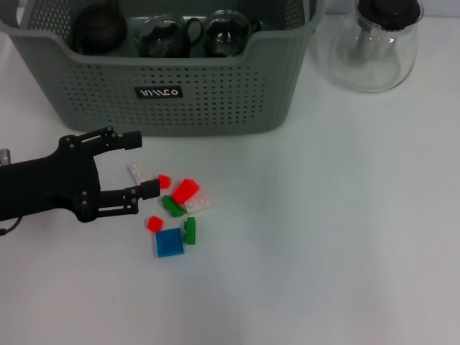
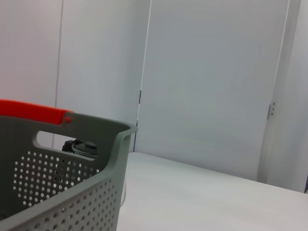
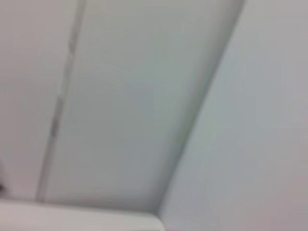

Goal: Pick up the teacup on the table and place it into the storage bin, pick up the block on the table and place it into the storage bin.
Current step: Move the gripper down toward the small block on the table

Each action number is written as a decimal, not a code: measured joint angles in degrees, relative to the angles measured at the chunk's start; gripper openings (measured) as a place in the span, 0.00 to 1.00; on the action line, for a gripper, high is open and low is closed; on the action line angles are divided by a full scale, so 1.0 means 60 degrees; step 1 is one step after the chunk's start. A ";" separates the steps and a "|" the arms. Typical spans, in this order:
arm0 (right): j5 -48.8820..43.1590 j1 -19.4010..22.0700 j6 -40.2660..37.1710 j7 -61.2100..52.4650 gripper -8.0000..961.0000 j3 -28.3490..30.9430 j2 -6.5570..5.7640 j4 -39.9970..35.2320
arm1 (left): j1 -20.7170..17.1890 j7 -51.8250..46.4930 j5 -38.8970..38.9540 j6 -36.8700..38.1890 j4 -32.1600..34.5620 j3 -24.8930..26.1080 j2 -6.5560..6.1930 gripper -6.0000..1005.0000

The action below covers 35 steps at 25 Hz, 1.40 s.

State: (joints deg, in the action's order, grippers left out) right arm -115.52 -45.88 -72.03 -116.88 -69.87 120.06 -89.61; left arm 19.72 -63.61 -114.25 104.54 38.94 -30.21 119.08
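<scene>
Several small blocks (image 1: 185,190) just ahead of the left gripper (image 1: 142,162) — jaws wide, empty.
Blocks look light, rigid, slick plastic; pinch flat sides. Storage bin (image 1: 215,93) beyond the jaws — right gripper unseen.

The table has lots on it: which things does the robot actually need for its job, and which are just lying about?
Needed:
storage bin
blocks
teacups, already in the bin
left gripper, open beside the blocks

Lying about:
glass teapot

Head looks down; left wrist shares storage bin (image 1: 180,86); right wrist perhaps wallward.
</scene>
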 joint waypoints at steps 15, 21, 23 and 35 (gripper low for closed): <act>0.1447 0.2478 -0.6001 0.1436 0.91 0.1468 -0.0036 0.1054 | -0.0149 -0.0054 -0.0001 0.0121 0.0072 -0.0003 -0.0057 0.84; -0.0590 0.1124 -0.5400 0.2485 0.90 0.1327 -0.0059 0.4457 | -0.0130 -0.0072 0.0007 0.0145 0.0077 -0.0002 -0.0058 0.84; -0.1233 0.0495 -0.4742 0.2953 0.90 0.1322 -0.0057 0.5720 | -0.0127 -0.0077 0.0030 0.0161 0.0077 -0.0002 -0.0058 0.84; -0.1224 -0.1308 -0.0653 0.4142 0.90 -0.0556 0.0158 0.9444 | -0.0107 -0.0087 0.0073 0.0186 0.0015 -0.0004 -0.0046 0.84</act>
State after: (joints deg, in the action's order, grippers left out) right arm -122.86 -53.72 -75.94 -92.03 -73.21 121.01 -32.95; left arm 19.08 -64.14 -113.82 105.66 39.03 -30.24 118.81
